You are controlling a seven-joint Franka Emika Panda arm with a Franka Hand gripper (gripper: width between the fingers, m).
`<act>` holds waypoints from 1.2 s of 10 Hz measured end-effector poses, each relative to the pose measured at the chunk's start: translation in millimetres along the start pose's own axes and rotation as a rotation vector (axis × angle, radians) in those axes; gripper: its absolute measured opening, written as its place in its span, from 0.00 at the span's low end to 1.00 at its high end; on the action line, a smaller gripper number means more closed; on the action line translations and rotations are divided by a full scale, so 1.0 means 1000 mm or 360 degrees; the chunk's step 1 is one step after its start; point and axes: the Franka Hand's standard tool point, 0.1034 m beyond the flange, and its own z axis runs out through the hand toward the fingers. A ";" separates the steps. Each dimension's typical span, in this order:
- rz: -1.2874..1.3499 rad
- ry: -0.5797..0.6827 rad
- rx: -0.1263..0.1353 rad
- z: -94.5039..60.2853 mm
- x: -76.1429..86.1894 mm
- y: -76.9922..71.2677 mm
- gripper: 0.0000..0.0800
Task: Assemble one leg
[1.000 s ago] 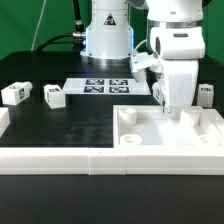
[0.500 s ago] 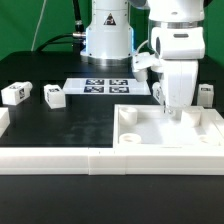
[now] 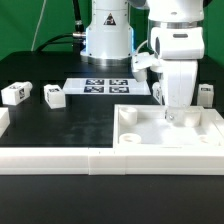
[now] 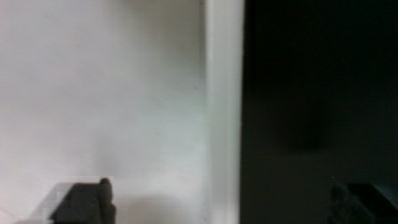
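Observation:
Four white legs with black-and-white tags show in the exterior view: two on the black table at the exterior view's left (image 3: 12,93) (image 3: 54,96), one partly hidden by my arm and one at the right edge (image 3: 206,95). The large flat white panel (image 3: 150,140) with raised rim and corner holes lies at the right front. My gripper (image 3: 171,114) hangs low over the panel's far part. In the wrist view the gripper (image 4: 222,200) has its dark fingertips (image 4: 82,200) far apart, straddling the panel's rim (image 4: 221,100) and the black table, with nothing between them.
The marker board (image 3: 105,86) lies on the table in front of the robot base (image 3: 107,40). A long white rail (image 3: 60,160) runs along the front edge, with a white block (image 3: 4,122) at the exterior view's left.

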 end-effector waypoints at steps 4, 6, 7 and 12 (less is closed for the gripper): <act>0.0003 0.0000 -0.0002 -0.001 0.000 0.000 0.81; 0.0125 -0.0007 -0.0030 -0.019 0.008 -0.009 0.81; 0.0180 -0.0010 -0.0048 -0.031 0.015 -0.017 0.81; 0.0350 0.0018 -0.0092 -0.039 0.027 -0.025 0.81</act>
